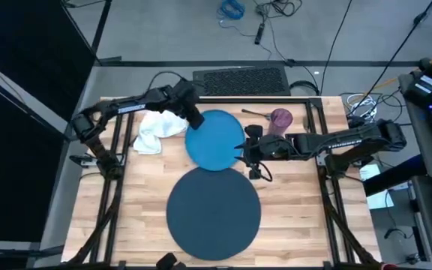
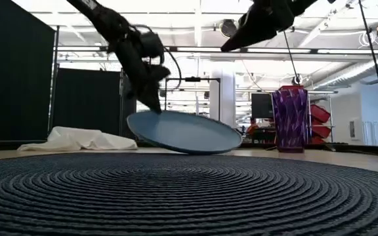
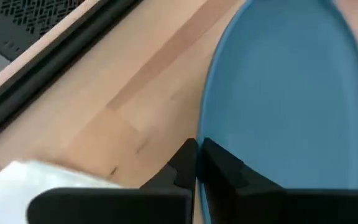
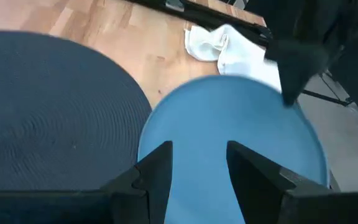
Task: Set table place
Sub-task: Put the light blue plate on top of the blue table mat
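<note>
Plate [image 1: 214, 140] behind mat [image 1: 213, 211] — napkin [image 1: 156, 130] left, cup [image 1: 280, 121] right.

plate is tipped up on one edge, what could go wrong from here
1. The left gripper pinches only the rim of the blue plate, which is tilted with its far edge still on the table. It could slip out and drop.
2. The purple cup stands close beside the plate; a slide that way might knock it.
3. The right gripper hovers open over the plate's other edge, so the arms could collide.
</note>
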`<action>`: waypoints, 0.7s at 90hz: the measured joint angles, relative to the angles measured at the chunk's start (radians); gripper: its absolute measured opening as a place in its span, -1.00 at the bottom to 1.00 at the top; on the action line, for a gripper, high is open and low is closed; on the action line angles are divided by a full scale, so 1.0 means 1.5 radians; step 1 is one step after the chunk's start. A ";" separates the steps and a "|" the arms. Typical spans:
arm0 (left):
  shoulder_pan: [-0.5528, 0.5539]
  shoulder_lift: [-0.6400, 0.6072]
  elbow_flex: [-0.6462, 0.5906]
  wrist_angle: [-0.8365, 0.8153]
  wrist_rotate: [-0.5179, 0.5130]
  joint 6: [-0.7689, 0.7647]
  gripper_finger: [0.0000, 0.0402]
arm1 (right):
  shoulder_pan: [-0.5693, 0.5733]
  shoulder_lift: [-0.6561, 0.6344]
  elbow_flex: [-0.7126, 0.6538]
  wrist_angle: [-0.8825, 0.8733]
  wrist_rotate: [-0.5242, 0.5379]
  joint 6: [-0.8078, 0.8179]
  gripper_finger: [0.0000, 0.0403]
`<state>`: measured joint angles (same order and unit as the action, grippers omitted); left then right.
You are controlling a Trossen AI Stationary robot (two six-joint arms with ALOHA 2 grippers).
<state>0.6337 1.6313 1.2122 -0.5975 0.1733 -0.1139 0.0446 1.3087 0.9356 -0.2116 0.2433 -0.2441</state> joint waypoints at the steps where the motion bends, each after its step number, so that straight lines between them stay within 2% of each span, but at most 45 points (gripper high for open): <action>1: -0.001 -0.003 0.000 -0.005 0.001 0.000 -1.00 | -0.001 0.000 0.000 -0.001 0.000 0.000 -0.31; 17: -0.015 -0.047 0.000 -0.101 0.010 -0.006 -1.00 | -0.013 0.000 0.000 -0.014 0.000 0.008 -0.31; 43: -0.062 -0.099 0.000 -0.137 0.116 -0.048 -1.00 | -0.035 0.000 0.000 -0.043 -0.001 0.021 -0.31; 63: -0.153 -0.101 -0.002 -0.172 0.136 -0.086 -1.00 | -0.043 0.000 0.000 -0.062 -0.003 0.028 -0.31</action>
<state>0.4035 1.4799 1.2099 -0.8551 0.3768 -0.2422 -0.0204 1.3082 0.9356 -0.3038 0.2386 -0.2024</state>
